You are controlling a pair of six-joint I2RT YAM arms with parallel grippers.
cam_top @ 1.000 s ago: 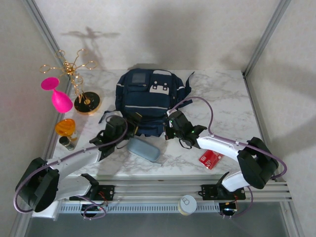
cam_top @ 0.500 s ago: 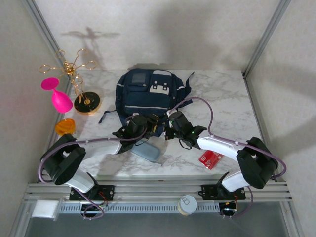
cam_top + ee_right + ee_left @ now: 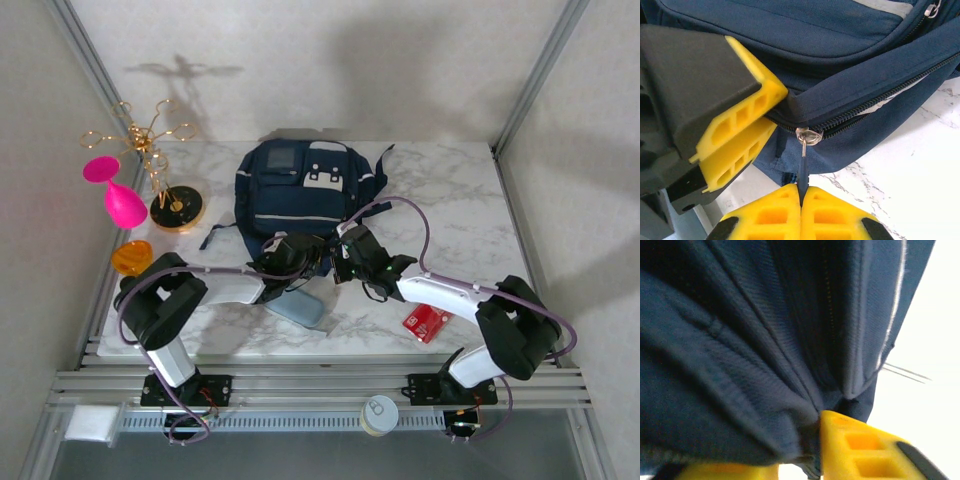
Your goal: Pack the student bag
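Note:
The student bag (image 3: 296, 195) lies flat at the back centre of the table, navy with white patches and a light stripe. My left gripper (image 3: 308, 259) is at its near edge, closing on a fold of the bag's fabric (image 3: 765, 425) beside the zipper; its yellow fingers (image 3: 742, 131) also appear in the right wrist view. My right gripper (image 3: 346, 262) sits just to the right of it, shut on the dark zipper pull (image 3: 802, 172) that hangs from the metal slider (image 3: 809, 136). The zipper (image 3: 880, 97) runs away to the right.
A blue-grey case (image 3: 297, 307) lies just in front of the bag under the left arm. A red packet (image 3: 427, 321) lies at front right. At the left stand a gold wire stand (image 3: 160, 175), a pink glass (image 3: 118, 196) and an orange jar (image 3: 131, 257).
My left arm has moved a little to the right and down at the bag's near edge and is closing on its fabric. The right gripper has stayed on the zipper pull.

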